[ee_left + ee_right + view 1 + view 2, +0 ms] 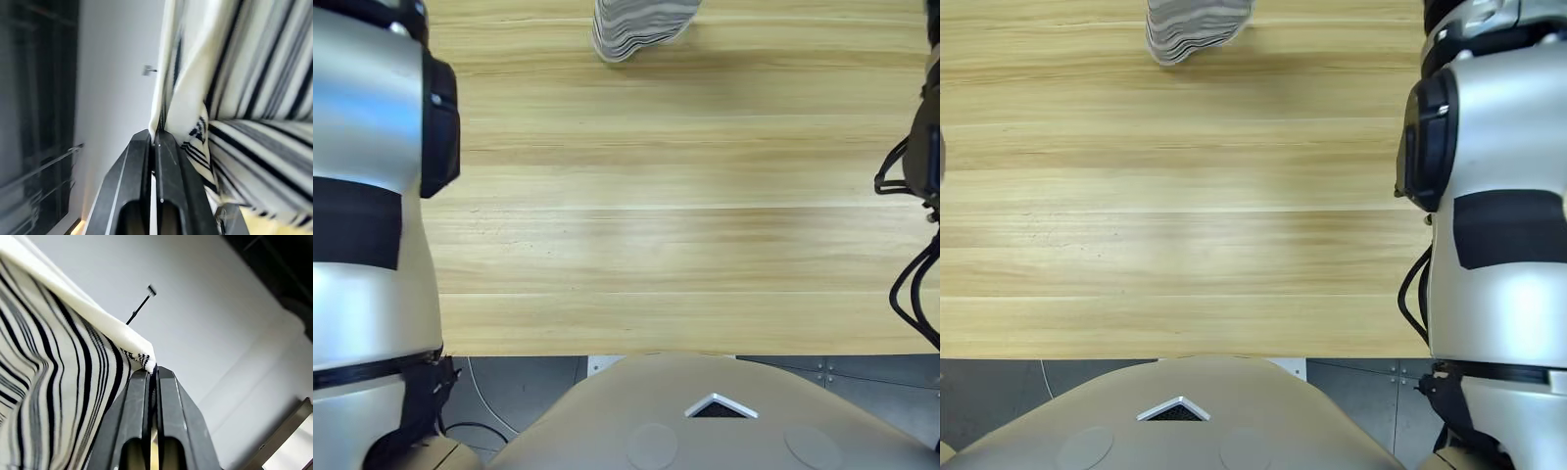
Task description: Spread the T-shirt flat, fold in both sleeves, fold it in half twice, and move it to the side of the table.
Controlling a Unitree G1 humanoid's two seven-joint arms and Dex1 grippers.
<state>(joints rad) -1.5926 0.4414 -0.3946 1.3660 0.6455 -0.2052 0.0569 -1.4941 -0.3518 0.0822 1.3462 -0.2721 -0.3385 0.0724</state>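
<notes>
Left eye view and right eye view together show a pale, wood-grained tabletop (685, 196) spanning the field from nine o'clock to three o'clock. At twelve o'clock, by the far side of the table, we see the lower end of a cream fabric T-shirt with black and grey stripes (641, 24), gathered into a narrow hanging bunch. Its lowest folds lie over the wood, and we cannot tell whether they touch it. The silver-shelled left arm (362, 196) stands at nine o'clock in the left eye view, and the matching right arm (1498, 196) stands at three o'clock in the right eye view, with the bare wood between them. In the left wrist view we note the left gripper (157, 139), its two dark fingers pressed together on a doubled edge of the T-shirt, and the striped cloth falls away in folds just beside them. In the right wrist view the right gripper (154, 373) likewise pinches the garment, its fingers closed on a pale hemmed corner from which the striped cloth stretches away taut. Behind both grippers we see a plain white wall (205, 298) bordered by a dark area.
</notes>
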